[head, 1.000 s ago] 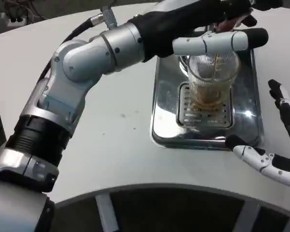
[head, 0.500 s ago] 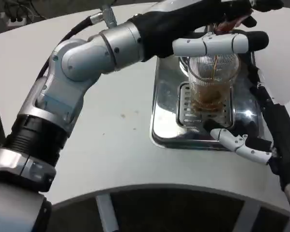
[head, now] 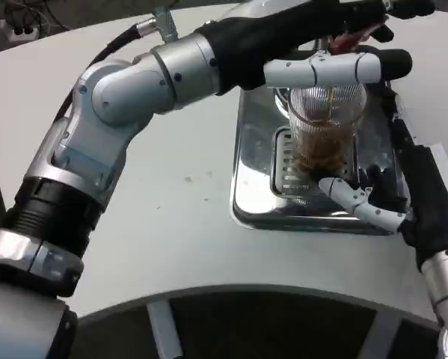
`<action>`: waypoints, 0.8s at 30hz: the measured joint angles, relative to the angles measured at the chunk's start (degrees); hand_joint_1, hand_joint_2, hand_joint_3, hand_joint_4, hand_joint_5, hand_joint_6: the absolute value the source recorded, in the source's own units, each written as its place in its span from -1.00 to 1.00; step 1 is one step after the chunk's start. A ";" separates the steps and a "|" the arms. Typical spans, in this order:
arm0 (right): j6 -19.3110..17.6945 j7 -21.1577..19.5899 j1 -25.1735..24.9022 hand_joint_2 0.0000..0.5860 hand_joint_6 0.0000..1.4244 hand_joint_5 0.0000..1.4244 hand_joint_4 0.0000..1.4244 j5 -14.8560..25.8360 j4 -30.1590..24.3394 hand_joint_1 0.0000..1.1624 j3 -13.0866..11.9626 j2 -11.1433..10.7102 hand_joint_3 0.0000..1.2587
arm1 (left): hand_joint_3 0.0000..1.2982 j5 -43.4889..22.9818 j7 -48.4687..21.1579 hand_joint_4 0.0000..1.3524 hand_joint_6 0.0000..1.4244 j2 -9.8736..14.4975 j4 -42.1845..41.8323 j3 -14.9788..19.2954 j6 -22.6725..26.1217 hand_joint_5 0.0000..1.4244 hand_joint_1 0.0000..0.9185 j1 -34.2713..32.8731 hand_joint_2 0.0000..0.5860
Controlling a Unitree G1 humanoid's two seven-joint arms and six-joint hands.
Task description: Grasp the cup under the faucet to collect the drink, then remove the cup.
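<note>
Cup (head: 324,131) first: in the head view it is standing upright at the upper right of the frame, on the slotted grate of the metal drip tray (head: 255,194), mouth facing up and long axis vertical. A thin brown stream is falling into it from the faucet (head: 336,41) above, and the drink is filling roughly the lower half, so I judge the collecting to be under way but not finished.

My left hand (head: 336,67) is reaching across the top of the frame, one long finger lying across the cup's rim area; whether those fingers are truly gripping the glass or pressing the tap I cannot tell. My right hand (head: 388,198) is sitting at the right edge, fingers spread and holding nothing, fingertips (head: 336,187) just beside the cup's base.

Left to do, as I judge it: closing on the cup, then lifting it clear of the counter (head: 179,239) tray.
</note>
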 measured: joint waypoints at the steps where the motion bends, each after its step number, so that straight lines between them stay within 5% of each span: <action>1: -0.02 -0.40 -0.53 -0.28 -1.00 -1.00 -1.00 0.00 0.50 0.31 0.07 0.18 -1.00 | -0.80 0.00 0.00 -0.90 -0.78 0.01 0.07 0.00 -0.12 -0.76 -1.00 -0.03 -0.53; 24: -1.14 -4.90 -10.04 -0.30 -1.00 -1.00 -1.00 0.89 14.04 0.30 0.53 1.53 -1.00 | -0.81 -0.22 -0.23 -0.90 -0.78 0.17 4.54 0.04 -3.67 -0.76 -1.00 -1.77 -0.50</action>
